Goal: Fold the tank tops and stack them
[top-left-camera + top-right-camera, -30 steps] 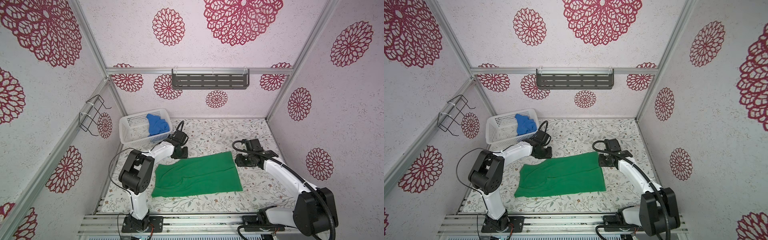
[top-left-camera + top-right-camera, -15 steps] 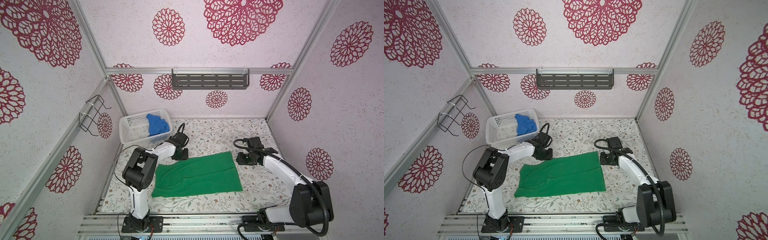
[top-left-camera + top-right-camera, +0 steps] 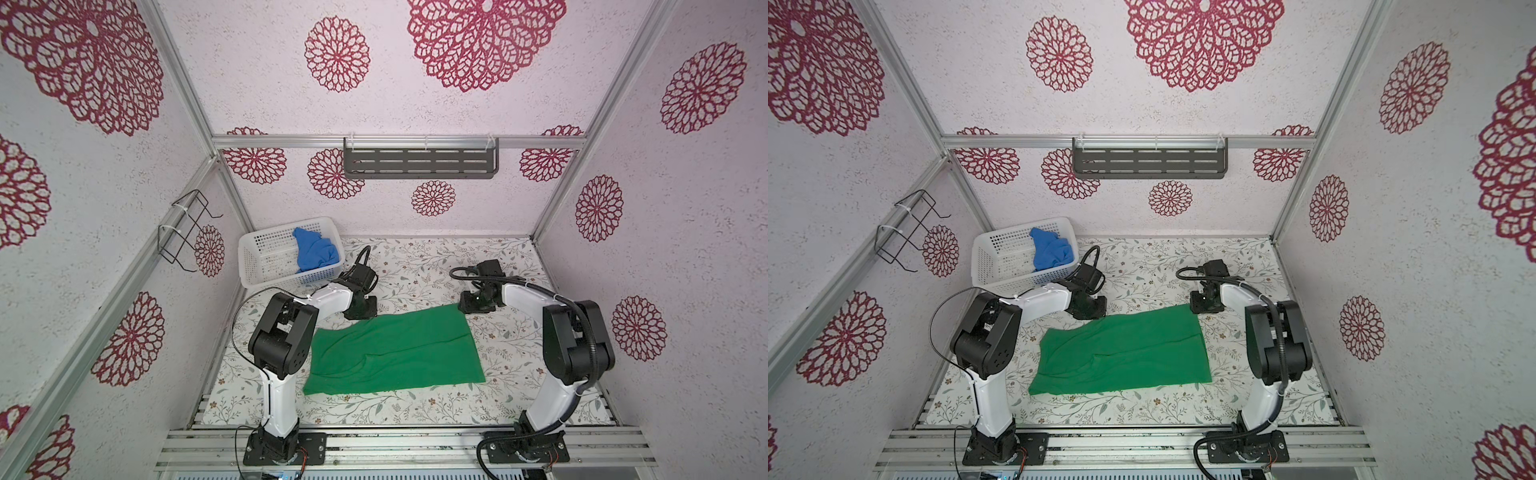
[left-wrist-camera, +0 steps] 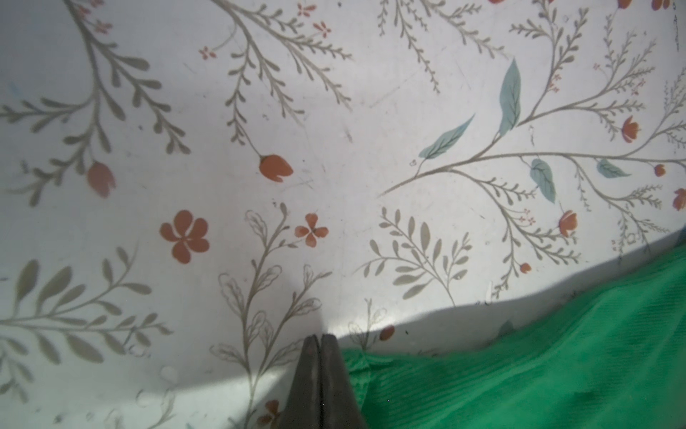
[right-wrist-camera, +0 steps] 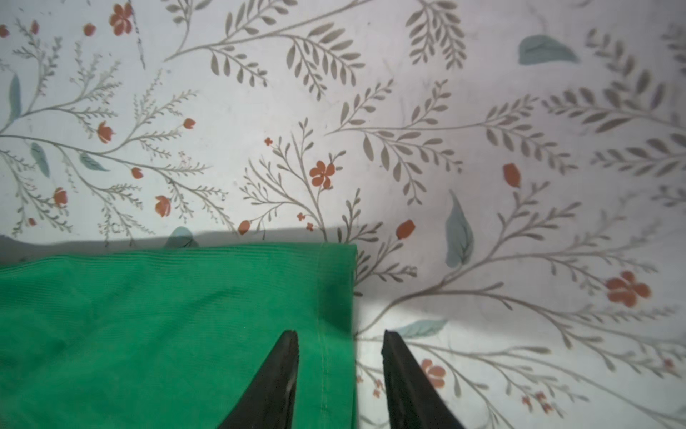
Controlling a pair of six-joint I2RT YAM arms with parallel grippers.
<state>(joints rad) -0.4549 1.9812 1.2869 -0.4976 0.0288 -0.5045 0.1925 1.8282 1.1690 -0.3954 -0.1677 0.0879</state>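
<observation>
The green tank top (image 3: 395, 353) (image 3: 1121, 353) lies spread flat on the flowered table. My left gripper (image 3: 361, 309) (image 4: 320, 338) is down at its far edge, in from the left corner, jaws shut tight. That green edge (image 4: 365, 358) bunches against the side of one finger, and no cloth shows between the tips. My right gripper (image 3: 476, 303) (image 5: 339, 334) is at the far right corner and open. One of its fingers is over the hem (image 5: 334, 297), the other over bare table. The blue tank top (image 3: 313, 251) (image 3: 1050, 249) is crumpled in the white basket (image 3: 249, 266).
The basket stands at the back left, close behind my left arm. A black wire rack (image 3: 187, 228) hangs on the left wall and a grey slotted shelf (image 3: 419, 160) on the back wall. Both arm bases sit on the front rail.
My left gripper's jaws have closed at the green top's far edge, in from the left corner. The right gripper has stayed open at the far right corner. The cloth has not visibly shifted.
</observation>
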